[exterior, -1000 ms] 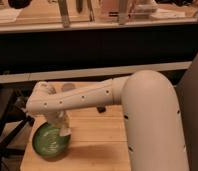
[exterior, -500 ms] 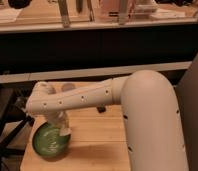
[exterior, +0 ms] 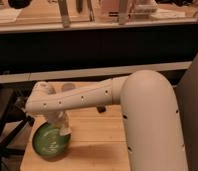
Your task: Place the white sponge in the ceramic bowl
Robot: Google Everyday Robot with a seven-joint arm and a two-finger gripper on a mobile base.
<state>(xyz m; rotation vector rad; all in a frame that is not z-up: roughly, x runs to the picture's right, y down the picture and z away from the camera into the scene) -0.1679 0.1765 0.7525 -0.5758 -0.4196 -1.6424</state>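
At the left of the wooden counter [exterior: 99, 147] sits the ceramic bowl [exterior: 50, 141], green and glossy, close to the front left corner, and the end effector [exterior: 62, 125] hangs over its upper right rim, pointing down into it. A pale block, apparently the white sponge [exterior: 65, 131], shows at the tip of the end effector, just above the bowl's inner wall, though whether it is gripped or already let go cannot be told from this view. To do the step well, the sponge should be carried a little further toward the bowl's middle before release, kept low so it drops flat inside and does not catch the rim and tumble onto the counter; the lift away should be straight up to avoid nudging the bowl. To the right, the thick white arm [exterior: 142, 115] fills the frame. Compared with the earlier frames, nothing has visibly shifted: arm, bowl and sponge keep the same places
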